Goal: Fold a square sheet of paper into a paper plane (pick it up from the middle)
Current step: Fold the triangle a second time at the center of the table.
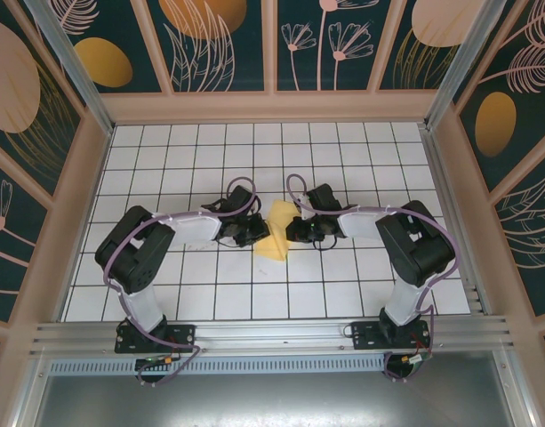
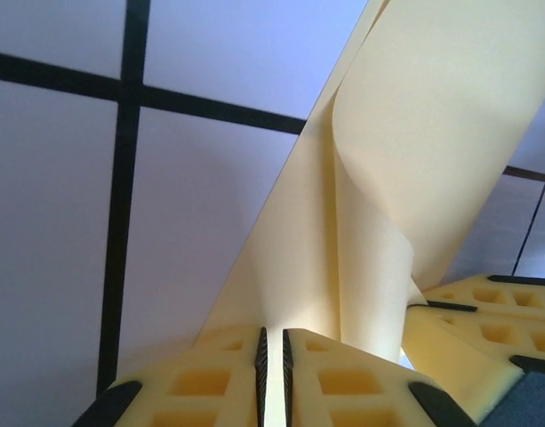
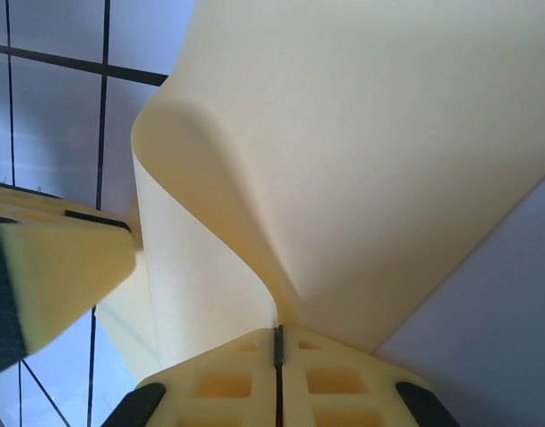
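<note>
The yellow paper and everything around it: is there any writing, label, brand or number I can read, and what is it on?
No text can be read.
sheet of paper: plain pale yellow, unmarked, in the wrist views too.
table: black grid lines on white tiles, no numbers.
wall panels: flower and leaf drawings, no words.
small part by the left arm's base: too small to tell whether it bears a marking.

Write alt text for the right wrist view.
The right hand, jaws shut, pinches the edge of a pale-yellow sheet of paper that curls up across most of the frame. The left hand shows at the left edge, over a white tiled table with dark grid lines.
</note>
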`<act>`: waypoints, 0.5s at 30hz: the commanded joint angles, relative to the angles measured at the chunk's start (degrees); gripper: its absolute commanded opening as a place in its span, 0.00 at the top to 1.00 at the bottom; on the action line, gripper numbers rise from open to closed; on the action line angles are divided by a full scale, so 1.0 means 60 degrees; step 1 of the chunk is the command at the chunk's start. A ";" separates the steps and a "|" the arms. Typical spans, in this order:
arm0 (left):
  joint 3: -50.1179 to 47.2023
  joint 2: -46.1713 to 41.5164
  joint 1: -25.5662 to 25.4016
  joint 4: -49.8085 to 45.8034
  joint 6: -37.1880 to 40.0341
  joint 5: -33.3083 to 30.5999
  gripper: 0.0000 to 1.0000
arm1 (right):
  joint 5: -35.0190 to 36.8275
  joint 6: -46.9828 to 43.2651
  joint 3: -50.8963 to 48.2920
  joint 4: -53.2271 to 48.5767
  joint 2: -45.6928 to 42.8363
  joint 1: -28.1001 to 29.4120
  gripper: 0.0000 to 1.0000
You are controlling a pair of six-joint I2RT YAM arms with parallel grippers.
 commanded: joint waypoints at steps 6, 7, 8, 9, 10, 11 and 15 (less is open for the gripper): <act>-0.0326 -0.1214 -0.0044 0.0522 -0.0097 -0.0337 0.89 | 0.0027 -0.0154 -0.0014 -0.0071 0.0201 -0.0040 0.92; -0.0353 -0.1225 -0.0039 0.0751 -0.0113 -0.0189 0.90 | 0.0032 -0.0167 -0.0017 -0.0054 0.0209 -0.0032 0.92; -0.0335 -0.1185 -0.0040 0.0948 -0.0129 -0.0014 0.92 | 0.0023 -0.0169 -0.0018 -0.0048 0.0222 -0.0032 0.92; -0.0307 -0.1105 -0.0039 0.1175 -0.0169 0.0200 0.94 | 0.0017 -0.0169 -0.0017 -0.0057 0.0234 -0.0032 0.92; -0.0289 -0.1045 -0.0046 0.1382 -0.0203 0.0385 0.94 | 0.0017 -0.0162 -0.0022 -0.0056 0.0231 -0.0039 0.92; -0.0248 -0.0970 -0.0035 0.1559 -0.0273 0.0510 0.94 | 0.0017 -0.0154 -0.0001 -0.0056 0.0247 -0.0033 0.92; -0.0088 -0.0757 -0.0046 0.1519 -0.0351 0.0503 0.94 | -0.0222 -0.0154 -0.0033 0.0068 0.0191 -0.0032 0.92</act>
